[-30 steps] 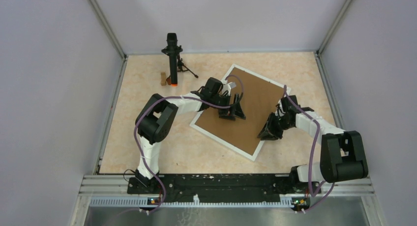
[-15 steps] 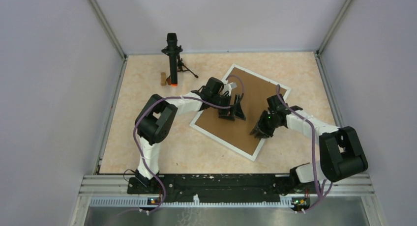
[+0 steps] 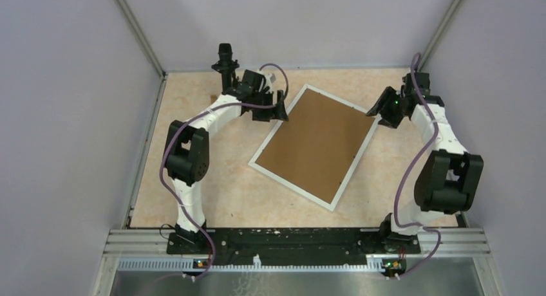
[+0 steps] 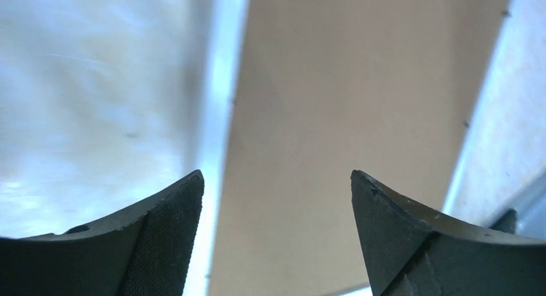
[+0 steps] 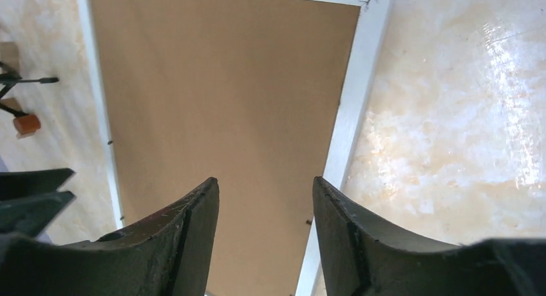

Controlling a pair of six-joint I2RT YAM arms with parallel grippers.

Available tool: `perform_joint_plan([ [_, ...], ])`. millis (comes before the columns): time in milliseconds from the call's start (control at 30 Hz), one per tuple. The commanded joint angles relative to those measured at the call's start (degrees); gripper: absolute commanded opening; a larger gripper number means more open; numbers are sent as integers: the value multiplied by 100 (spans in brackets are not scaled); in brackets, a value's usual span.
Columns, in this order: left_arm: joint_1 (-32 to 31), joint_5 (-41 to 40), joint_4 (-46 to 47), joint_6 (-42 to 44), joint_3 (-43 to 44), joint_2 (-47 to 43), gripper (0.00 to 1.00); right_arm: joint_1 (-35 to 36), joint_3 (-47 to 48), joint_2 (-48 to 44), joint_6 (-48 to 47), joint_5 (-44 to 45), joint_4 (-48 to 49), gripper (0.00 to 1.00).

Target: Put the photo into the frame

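The white frame [image 3: 290, 187] lies flat and askew on the table, filled by a plain brown cardboard sheet [image 3: 315, 145]. The photo is not in view. My left gripper [image 3: 277, 112] is open and empty above the frame's far left edge; its wrist view shows the white rail [image 4: 216, 116] and cardboard [image 4: 348, 103] between the fingers [image 4: 180, 219]. My right gripper [image 3: 380, 116] is open and empty above the frame's right corner; its wrist view shows the cardboard [image 5: 219, 96] and the right rail [image 5: 351, 109] below the gripper [image 5: 264, 183].
A black stand on a small tripod [image 3: 225, 67] is at the back left, just behind my left arm. Its orange foot [image 5: 27, 124] shows in the right wrist view. Grey walls close in the table on three sides.
Both grippers have lifted off the cardboard and moved away toward the back: the left to the frame's far left edge, the right to its right corner. The frame and cardboard stayed put.
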Motion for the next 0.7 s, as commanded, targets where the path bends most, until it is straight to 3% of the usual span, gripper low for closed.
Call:
perform_joint_plan([
  [0,130,-618,-273,417,759,497,84,-266,485,684,-415,-347,-196,50],
  [67,234,-202,-307,324,951,731,78,-408,688,1007,-481,-440,-192,44],
  [200,255,-261,-284,352,892,884,65,-560,952,1533,-586,-441,-104,37],
  [500,247,-440,-163,290,139,760,52,-595,1008,2244,-462,-763,240,26],
  [667,243,-464,-254,278,113,788,43,-595,701,2371,-413,-968,488,25],
])
